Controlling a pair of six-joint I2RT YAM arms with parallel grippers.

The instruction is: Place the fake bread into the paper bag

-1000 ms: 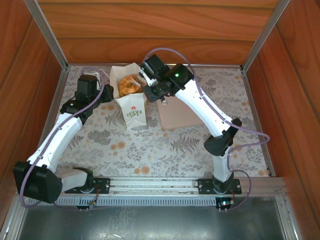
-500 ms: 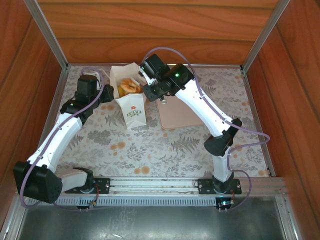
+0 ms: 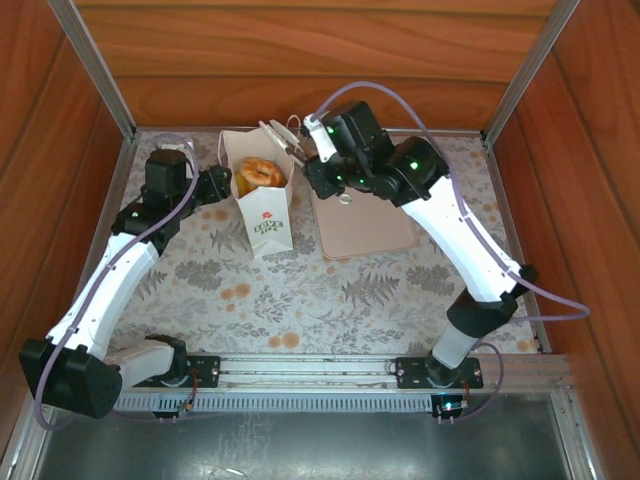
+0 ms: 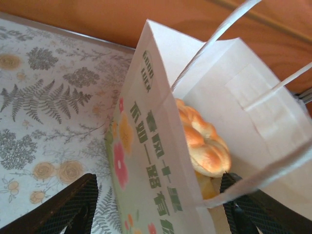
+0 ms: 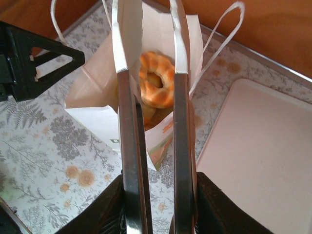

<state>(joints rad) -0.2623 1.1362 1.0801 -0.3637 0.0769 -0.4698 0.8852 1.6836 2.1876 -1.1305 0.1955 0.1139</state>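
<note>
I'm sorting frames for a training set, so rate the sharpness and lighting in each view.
Top external view: even, soft light, sharp, no harsh shadows or glare around the paper bag. Left wrist view: the bag's near printed wall is soft, while the ring bread inside is clearer. Right wrist view: the metal tongs sit close and soft, with dull reflections; the tray is pale, not blown out.

Robot lab test cell: wood-panel walls on three sides, aluminium frame posts, floral-cloth table, arm mounting rail along bottom of frame.
</note>
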